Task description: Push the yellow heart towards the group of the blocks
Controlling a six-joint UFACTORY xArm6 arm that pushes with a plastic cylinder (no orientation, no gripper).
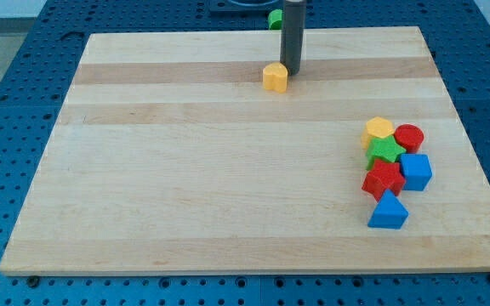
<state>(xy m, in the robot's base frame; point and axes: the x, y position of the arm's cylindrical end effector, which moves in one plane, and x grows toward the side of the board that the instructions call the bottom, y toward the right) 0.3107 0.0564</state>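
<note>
Seven blocks showed fully on the table (185, 195), and an eighth – a green block (275, 17) – peeked out behind the rod at the view's top edge, its shape hidden. From the view's left, that side of the wooden surface held no blocks. Near the top centre sat the yellow heart (275, 77), alone and well apart from the others. My tip (291, 70) stood just beside it, on its upper right, touching or nearly so – the contact was too fine to judge. No end effector was fitted, only the straight dark rod, so it held nothing.

Farther right, close to the table's right edge, lay the group. A yellow block (379, 128), roughly hexagonal, sat at its top left, with a red cylinder (409, 136) touching it on the right. Below them came the green star (386, 151), then the red star (383, 179), with a blue cube (416, 170) pressed against its right side. A blue triangle (388, 212) closed the group at the bottom, just beneath the red star.
</note>
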